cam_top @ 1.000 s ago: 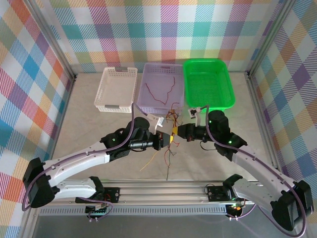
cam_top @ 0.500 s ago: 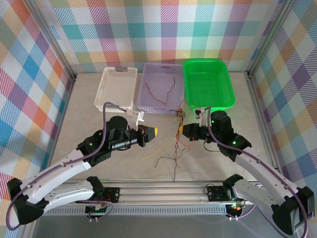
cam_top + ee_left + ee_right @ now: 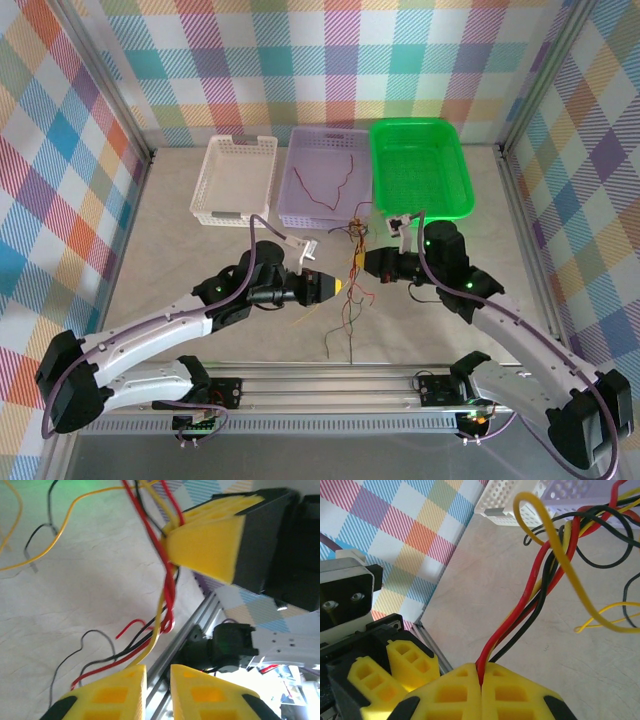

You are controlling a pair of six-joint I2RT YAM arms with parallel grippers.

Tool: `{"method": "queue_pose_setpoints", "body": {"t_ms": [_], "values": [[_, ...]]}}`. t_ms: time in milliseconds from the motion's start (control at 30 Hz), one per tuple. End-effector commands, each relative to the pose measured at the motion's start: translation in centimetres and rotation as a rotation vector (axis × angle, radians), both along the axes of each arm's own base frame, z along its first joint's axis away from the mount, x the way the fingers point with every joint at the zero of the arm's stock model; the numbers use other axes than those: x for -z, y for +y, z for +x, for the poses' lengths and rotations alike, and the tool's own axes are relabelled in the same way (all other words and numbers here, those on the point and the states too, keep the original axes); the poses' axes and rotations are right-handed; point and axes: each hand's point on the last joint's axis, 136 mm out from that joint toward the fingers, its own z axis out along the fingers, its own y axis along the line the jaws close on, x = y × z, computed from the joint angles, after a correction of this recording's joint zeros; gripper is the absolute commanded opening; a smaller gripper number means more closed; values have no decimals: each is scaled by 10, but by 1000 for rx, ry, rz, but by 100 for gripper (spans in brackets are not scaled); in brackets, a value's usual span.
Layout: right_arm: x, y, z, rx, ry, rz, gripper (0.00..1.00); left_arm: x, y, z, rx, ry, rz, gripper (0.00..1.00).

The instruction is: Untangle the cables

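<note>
I am pinching the cables between the fully closed right fingers; the left fingers are hovering narrowly parted, empty, above the surface.

Beige table is holding a white basket, purple basket and green basket along the back. Some cables are trailing on it too.

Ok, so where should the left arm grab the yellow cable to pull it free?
Grip the yellow cable at its loop, which arches clear of the bundle held by the right gripper. Come from the loop's outer side, jaws across the strand.
</note>
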Motion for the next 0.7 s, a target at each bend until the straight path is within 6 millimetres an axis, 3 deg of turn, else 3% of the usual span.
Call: {"method": "queue_pose_setpoints", "body": {"t_ms": [0,133,667], "values": [[-20,8,-1,-45,-44,66,0,-28,-12,-2,20,-35,-125,24],[-21,12,-2,-65,-38,84,0,-34,-14,0,3,-38,-175,34],[-27,14,-5,-87,-47,109,0,-10,-22,5,-4,-12,-103,31]]}}
